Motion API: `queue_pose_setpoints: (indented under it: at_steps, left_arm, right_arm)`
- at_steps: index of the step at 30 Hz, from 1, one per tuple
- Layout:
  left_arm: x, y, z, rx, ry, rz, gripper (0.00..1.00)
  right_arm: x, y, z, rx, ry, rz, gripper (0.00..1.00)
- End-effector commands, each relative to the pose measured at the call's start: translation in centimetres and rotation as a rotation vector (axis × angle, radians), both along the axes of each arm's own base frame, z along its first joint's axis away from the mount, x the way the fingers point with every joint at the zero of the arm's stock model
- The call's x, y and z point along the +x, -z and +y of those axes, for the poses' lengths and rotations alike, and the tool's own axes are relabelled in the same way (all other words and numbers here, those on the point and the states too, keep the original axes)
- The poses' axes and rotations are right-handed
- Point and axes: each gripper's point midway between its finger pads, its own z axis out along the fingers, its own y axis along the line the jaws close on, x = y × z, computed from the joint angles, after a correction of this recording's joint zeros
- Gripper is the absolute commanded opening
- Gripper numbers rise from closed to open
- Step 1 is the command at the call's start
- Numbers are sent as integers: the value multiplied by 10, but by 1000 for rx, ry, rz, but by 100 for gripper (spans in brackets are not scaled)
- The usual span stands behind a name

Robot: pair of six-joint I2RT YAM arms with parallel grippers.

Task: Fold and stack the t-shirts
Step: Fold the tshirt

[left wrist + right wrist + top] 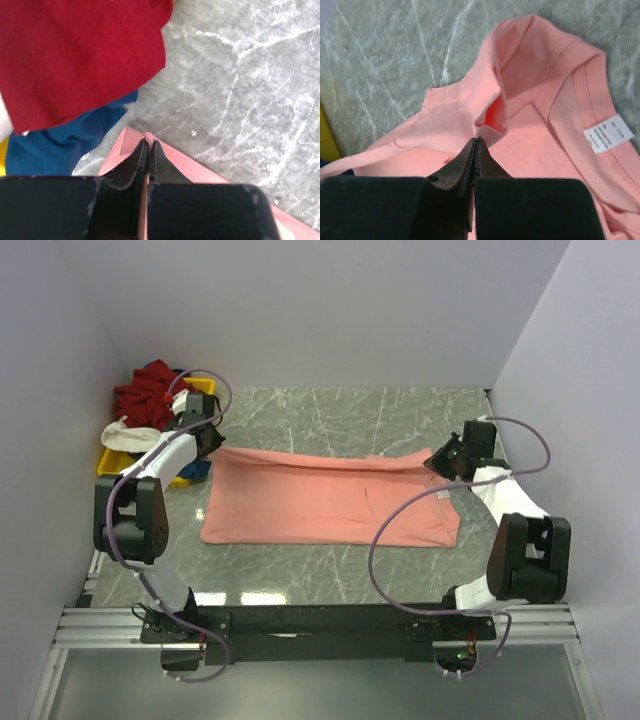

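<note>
A grey-green marble-patterned worktop (330, 420) with pale veins fills the middle of the scene, and light glares off its near edge. At its far left corner, close to the left wall, sits a yellow plastic tray (204, 387); only parts of its rim show. Plain white walls (300, 310) close the space on the left, far and right sides. A silver aluminium rail (100, 625) runs along the near edge of the worktop. A small white speck (193, 133) lies on the bare marble surface.
</note>
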Motion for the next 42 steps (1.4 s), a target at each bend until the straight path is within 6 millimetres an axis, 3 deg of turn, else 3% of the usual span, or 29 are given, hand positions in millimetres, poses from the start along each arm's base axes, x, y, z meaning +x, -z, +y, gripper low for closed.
queue_pose_setpoints:
  at_steps: [1, 13, 32, 36, 38, 39, 40, 42]
  left_arm:
    - [-3, -22, -3, -42, -9, -63, 0]
    - [-33, -7, -6, -86, -18, -45, 0]
    - [-68, 12, -8, -141, -41, -36, 1]
    - [-80, 20, -7, -157, -68, -30, 9]
    - [-88, 19, -6, -175, -86, -38, 20]
    - [-90, 17, -5, -181, -92, -49, 26]
    - [-94, 10, -4, -186, -98, -75, 41]
    - [-96, 0, -2, -192, -105, -109, 51]
  right_arm:
    - [-3, -29, -1, 7, 14, -113, 0]
    - [-57, -11, -3, 17, 24, -85, 0]
    - [-103, 27, -2, 42, 18, -33, 0]
    - [-110, 36, -5, 63, 19, -10, 0]
    - [-114, 39, -6, 65, 14, -4, 1]
    - [-115, 39, -6, 65, 13, -4, 7]
    - [-117, 38, -5, 62, 5, 3, 23]
    - [-114, 27, -6, 47, -1, -28, 32]
